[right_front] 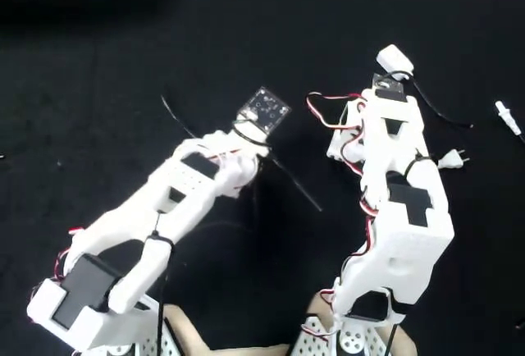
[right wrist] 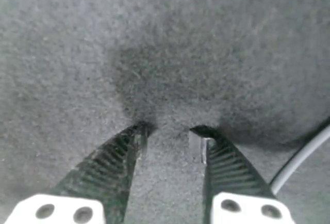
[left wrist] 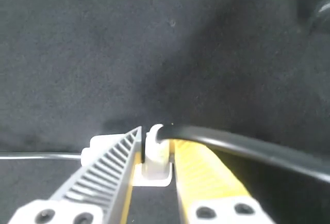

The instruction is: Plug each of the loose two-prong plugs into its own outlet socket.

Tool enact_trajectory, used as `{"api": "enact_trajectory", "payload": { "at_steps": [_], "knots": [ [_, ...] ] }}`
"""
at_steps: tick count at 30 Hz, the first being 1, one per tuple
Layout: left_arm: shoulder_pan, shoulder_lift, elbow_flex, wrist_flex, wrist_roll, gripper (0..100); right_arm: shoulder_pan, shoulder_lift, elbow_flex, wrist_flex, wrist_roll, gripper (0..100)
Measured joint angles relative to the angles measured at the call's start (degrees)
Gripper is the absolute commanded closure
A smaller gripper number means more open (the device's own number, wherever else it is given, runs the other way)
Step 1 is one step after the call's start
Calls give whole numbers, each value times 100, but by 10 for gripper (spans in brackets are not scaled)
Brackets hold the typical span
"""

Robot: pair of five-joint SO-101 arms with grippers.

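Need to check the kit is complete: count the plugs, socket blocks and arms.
Plugs: 3, one plug in the left gripper, one by the right arm, one farther right
Socket blocks: 1
Arms: 2, counting the left arm
Total: 6

Table (right_front: 98, 85) covered in black felt-like cloth. Square clear board on the left arm is near the middle, turned corner-on. A thin black cable (right_front: 294, 184) runs across the cloth just beside it. White two-prong plug (right_front: 454, 159) lies flat right of centre. Second white plug (right_front: 508, 117) is near the right edge, apart from the first. Chunky white piece (right_front: 394, 58) sits further back; can't tell what it is.
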Motion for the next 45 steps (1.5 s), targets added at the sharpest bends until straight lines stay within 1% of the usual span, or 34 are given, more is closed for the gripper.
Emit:
{"api": "enact_trajectory", "payload": {
  "at_steps": [2,7,12,16,21,24,29,32,36,41,45],
  "knots": [
    [-193,18,-123,211,-44,971,0,0,0,0,0,808],
    [-527,18,-273,369,-53,971,0,0,0,0,0,808],
    [-571,18,-316,396,316,971,0,0,0,0,0,808],
    [-721,18,-316,396,818,971,0,0,0,-9,0,808],
    [-1125,-9,-273,396,1969,970,0,9,0,-53,0,808],
    [-1257,-9,-246,396,2171,970,0,9,0,-53,0,808],
    [-1275,-9,-237,369,2426,970,0,9,0,-53,0,808],
    [-1275,-9,0,9,2514,970,0,9,0,-53,0,808],
    [-1275,-176,422,-862,2532,970,0,9,0,-53,0,808],
    [-1125,-765,1556,-2321,1996,970,0,9,0,-53,0,808],
    [-976,-1310,2646,-3525,1873,970,0,9,0,-53,0,808]
  ]
}}
